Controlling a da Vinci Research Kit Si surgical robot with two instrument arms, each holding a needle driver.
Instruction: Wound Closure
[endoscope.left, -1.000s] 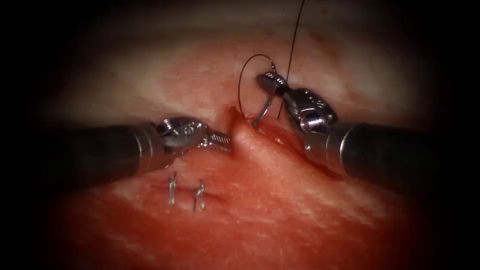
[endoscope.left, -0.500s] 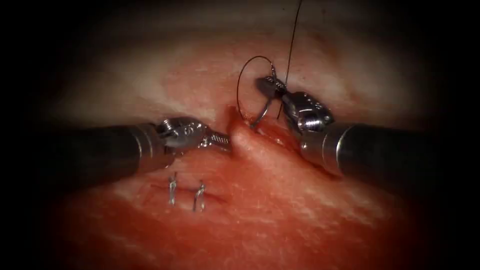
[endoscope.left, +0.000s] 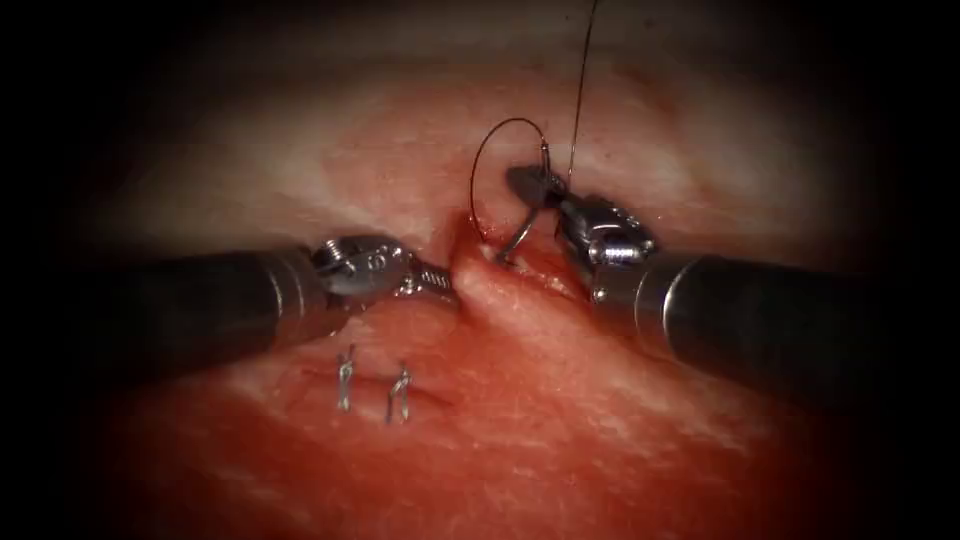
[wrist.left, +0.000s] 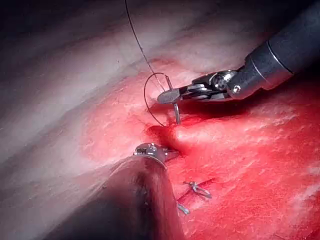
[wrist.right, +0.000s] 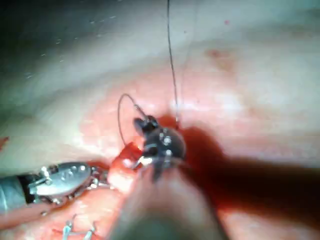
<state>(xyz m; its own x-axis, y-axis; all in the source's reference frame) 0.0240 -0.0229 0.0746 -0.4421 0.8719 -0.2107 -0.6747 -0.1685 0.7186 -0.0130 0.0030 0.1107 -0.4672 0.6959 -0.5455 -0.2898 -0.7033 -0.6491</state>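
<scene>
The needle (endoscope.left: 520, 228) is a thin steel curve, its tip at the cut's (endoscope.left: 475, 245) left lip. My right pincer (endoscope.left: 527, 184) is clamped on it near the thread end; thread (endoscope.left: 580, 90) loops left and runs upward. My left pincer (endoscope.left: 440, 281) grips the raised tissue (endoscope.left: 520, 400) edge left of the cut. Two finished stitches (endoscope.left: 372, 385) lie well clear below. Since earlier, my right pincer has sunk lower, toward the cut.

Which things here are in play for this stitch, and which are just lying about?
In play:
- right tool, shut on the needle near its thread end
- needle tip at the cut
- thread with its loop
- left tool, gripping the tissue edge left of the cut

Lying about:
- two finished stitches, lower left
- red fluid by the cut
</scene>
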